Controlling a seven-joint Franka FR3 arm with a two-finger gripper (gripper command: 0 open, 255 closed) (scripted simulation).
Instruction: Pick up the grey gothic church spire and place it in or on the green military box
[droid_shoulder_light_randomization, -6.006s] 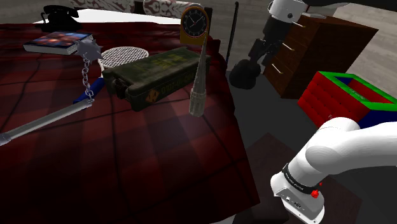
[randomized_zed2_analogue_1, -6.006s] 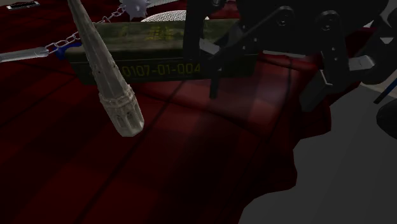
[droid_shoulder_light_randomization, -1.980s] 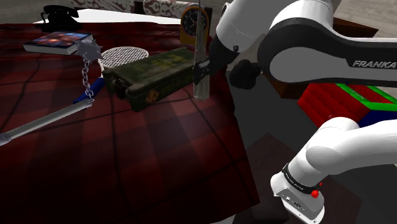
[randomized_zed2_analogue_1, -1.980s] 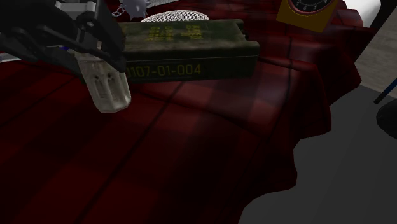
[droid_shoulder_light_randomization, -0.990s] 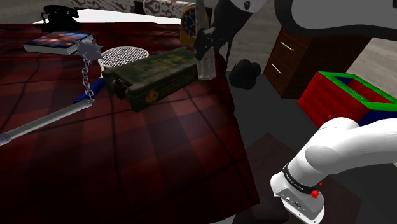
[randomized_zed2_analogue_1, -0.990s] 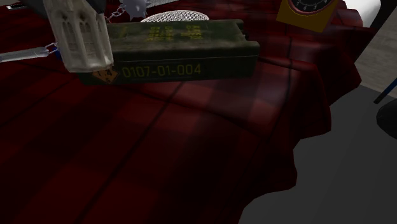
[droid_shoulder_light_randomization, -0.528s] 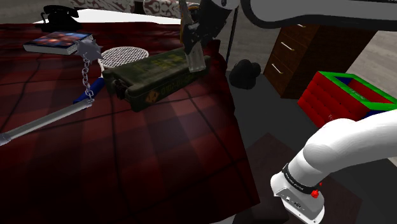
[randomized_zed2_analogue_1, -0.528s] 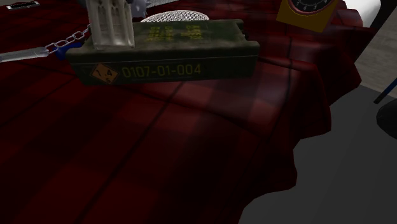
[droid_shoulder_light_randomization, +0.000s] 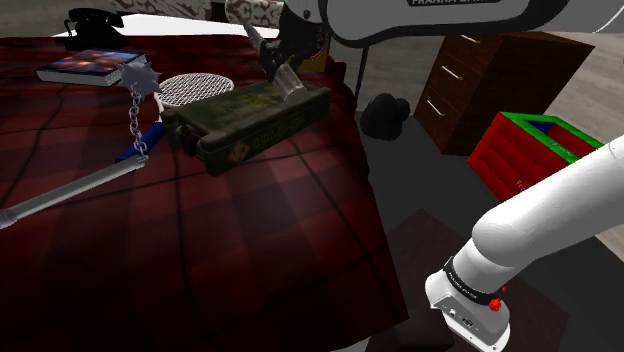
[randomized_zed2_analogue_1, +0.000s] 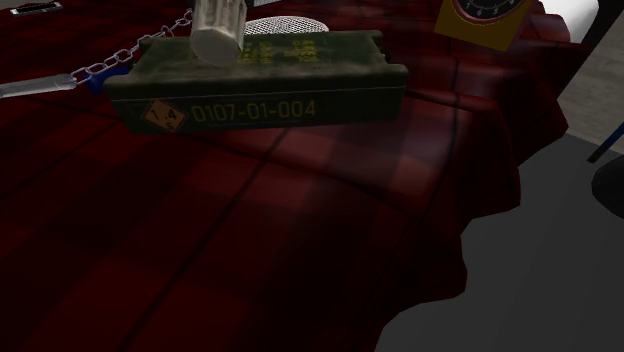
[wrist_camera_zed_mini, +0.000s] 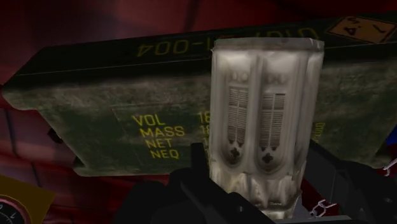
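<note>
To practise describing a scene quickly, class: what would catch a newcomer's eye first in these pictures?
The pale grey carved church spire, clasped in the black gripper, hangs tilted over the dark green military box with yellow lettering on the dark red plaid cloth. Beside the box, at the shoulder view's left, lies a spiked flail on a chain.

green box (randomized_zed2_analogue_1: 300, 95): closed, flat | grey spire (wrist_camera_zed_mini: 264, 127): tilted, base over its lid

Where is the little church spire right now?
In the shoulder view, the pale spire hangs tilted in the fingers above the green box's lid, right of the round mesh disc.
</note>
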